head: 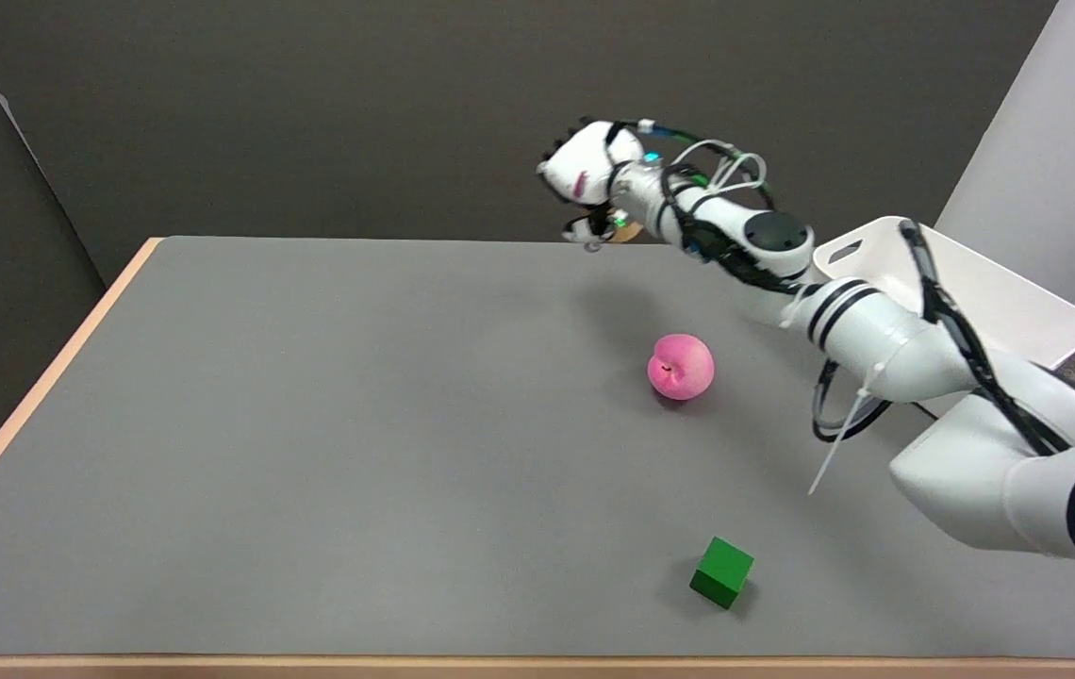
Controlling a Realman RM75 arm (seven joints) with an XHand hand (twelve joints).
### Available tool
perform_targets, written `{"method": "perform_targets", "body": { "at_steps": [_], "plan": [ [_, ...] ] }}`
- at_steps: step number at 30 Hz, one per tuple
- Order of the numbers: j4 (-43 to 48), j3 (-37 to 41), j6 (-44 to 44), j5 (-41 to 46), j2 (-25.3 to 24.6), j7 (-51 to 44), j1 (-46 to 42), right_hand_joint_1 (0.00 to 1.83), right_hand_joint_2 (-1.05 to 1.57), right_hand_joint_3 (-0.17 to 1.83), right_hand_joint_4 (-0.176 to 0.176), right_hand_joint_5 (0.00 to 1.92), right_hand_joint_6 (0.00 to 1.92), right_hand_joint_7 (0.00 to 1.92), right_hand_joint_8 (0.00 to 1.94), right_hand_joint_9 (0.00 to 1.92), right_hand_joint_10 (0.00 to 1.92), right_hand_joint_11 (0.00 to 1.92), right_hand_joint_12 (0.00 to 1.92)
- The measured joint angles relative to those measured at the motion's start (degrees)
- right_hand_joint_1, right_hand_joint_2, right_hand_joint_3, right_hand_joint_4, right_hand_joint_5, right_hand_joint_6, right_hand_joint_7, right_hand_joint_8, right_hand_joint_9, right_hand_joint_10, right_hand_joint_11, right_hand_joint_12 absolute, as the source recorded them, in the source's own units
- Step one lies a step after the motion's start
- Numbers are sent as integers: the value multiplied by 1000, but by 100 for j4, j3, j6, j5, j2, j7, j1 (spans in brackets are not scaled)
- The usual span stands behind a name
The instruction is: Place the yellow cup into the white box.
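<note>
My right hand [587, 179] hangs in the air above the table's far edge, its fingers curled downward around the yellow cup [625, 230]. Only a small tan-yellow sliver of the cup shows beneath the hand; the rest is hidden by the fingers and wrist. The white box [1018, 306] stands at the far right of the table, to the right of the hand, open at the top, and my forearm covers part of its near wall.
A pink peach [681, 366] lies on the grey table [311, 424] below and in front of the hand. A green cube [721, 571] sits near the front edge. A white wall panel [1056, 141] rises behind the box.
</note>
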Motion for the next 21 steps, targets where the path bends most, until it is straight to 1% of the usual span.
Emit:
{"method": "perform_targets", "body": {
  "at_steps": [9,14,21],
  "plan": [
    [133,205,-207,-28,555,-3,9,1167,1151,240,-96,562,1618,857,1267,807,1223,744,1908],
    [385,283,-383,73,989,-3,-10,1168,1137,269,-98,566,1611,862,1286,815,1250,758,1921],
    [901,437,-702,320,1626,-10,-162,1168,1152,238,-93,564,1599,854,1295,808,1239,777,1921]
  ]
}}
